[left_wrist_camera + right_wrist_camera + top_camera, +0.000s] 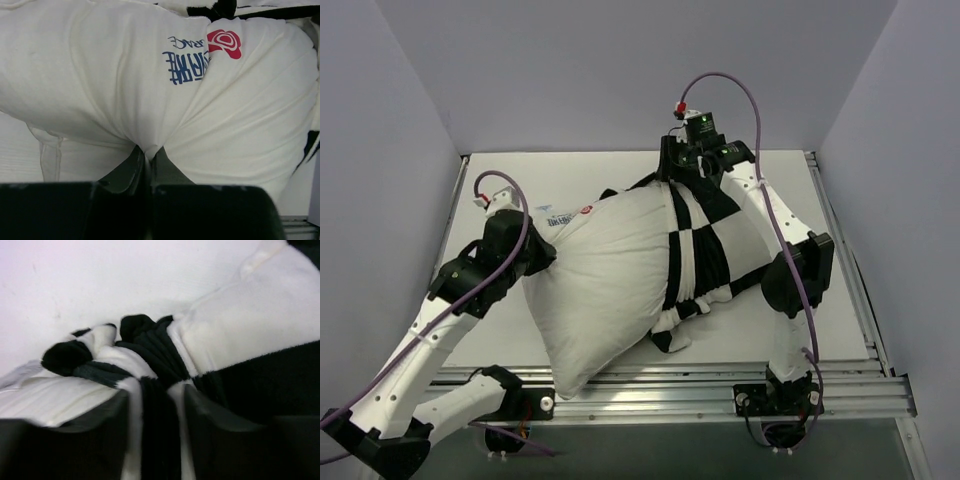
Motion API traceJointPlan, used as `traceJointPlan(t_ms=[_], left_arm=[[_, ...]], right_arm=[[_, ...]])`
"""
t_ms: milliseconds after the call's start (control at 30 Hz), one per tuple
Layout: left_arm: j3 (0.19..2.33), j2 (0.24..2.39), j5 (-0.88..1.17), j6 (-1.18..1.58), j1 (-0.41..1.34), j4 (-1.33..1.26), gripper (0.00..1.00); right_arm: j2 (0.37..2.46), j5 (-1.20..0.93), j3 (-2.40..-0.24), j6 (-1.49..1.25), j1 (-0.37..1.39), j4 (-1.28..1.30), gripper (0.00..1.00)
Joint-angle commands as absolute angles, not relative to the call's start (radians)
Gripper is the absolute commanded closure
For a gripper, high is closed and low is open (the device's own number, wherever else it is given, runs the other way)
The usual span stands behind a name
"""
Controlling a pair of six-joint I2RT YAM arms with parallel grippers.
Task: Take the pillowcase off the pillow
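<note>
Pillowcase [705,250] bunched, hiding pillow [610,270] right end

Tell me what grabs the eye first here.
A plump white pillow fills the middle of the table, the checkered pillowcase bunched over its right end. The left gripper pinches the pillow's bare left edge near its red mark; checkered fabric sits between the fingers of the right gripper at the far side.

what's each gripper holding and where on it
Left gripper pinches a fold of the pillow near its printed mark; right gripper grips the pillowcase at its bunched far edge.
</note>
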State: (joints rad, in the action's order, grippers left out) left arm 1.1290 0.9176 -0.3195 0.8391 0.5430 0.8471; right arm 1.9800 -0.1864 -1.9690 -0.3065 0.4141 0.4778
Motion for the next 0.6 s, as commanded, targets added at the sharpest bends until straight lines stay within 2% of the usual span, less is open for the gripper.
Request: traceJointPlan(t_ms=[0, 33, 100, 133, 200, 267, 433, 567], left_arm=[[1.293, 1.037, -0.391, 0.663, 0.477, 0.843, 0.92], [1.331, 1.105, -0.356, 0.647, 0.441, 0.828, 0.74], [1.464, 1.169, -0.324, 0.602, 0.419, 0.815, 0.47], [1.514, 1.222, -0.318, 0.583, 0.416, 0.818, 0.25], [1.653, 1.262, -0.29, 0.545, 0.416, 0.854, 0.11], [1.724, 1.296, -0.247, 0.508, 0.419, 0.899, 0.03], [1.749, 1.263, -0.097, 0.411, 0.483, 0.948, 0.06], [1.622, 1.207, -0.115, 0.436, 0.687, 0.976, 0.06]], right_arm=[[1.855, -0.135, -2.019, -0.272, 0.353, 0.301, 0.51], [1.836, -0.138, -2.016, -0.272, 0.366, 0.308, 0.47], [1.777, -0.14, -1.991, -0.27, 0.371, 0.321, 0.35], [1.751, -0.135, -1.976, -0.27, 0.371, 0.333, 0.33], [1.667, -0.126, -1.895, -0.272, 0.373, 0.337, 0.27], [1.599, -0.115, -1.82, -0.275, 0.38, 0.331, 0.22], [1.34, -0.113, -1.504, -0.317, 0.405, 0.273, 0.17], [1.182, -0.123, -1.327, -0.353, 0.46, 0.256, 0.12]])
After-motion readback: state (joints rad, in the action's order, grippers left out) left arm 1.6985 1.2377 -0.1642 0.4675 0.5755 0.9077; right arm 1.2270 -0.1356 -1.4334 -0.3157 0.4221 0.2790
